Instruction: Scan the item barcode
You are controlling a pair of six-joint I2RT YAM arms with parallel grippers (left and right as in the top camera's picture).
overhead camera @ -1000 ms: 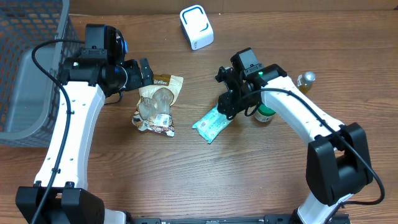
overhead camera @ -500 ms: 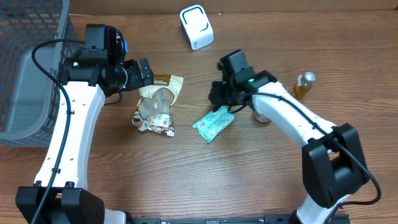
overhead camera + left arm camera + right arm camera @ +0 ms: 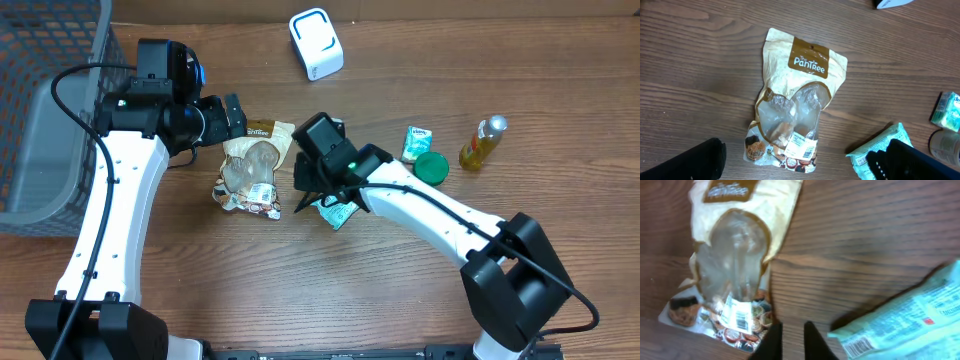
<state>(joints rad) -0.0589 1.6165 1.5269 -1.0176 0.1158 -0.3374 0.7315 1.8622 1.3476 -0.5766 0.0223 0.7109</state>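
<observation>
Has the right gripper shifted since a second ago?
Yes. Overhead, the right gripper has swung left, away from the yellow bottle, toward the unmoved PanTree pouch.

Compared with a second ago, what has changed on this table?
The right arm swung left, from over the teal packet to the bare table between it and the snack pouch, its jaws closing nearly shut on nothing. The left arm, pouch, bottle and white box stayed put.

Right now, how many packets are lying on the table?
3: a brown pouch left of middle, a teal packet partly under the right arm, a small teal pack beside the green lid. The arm may hide more.
</observation>
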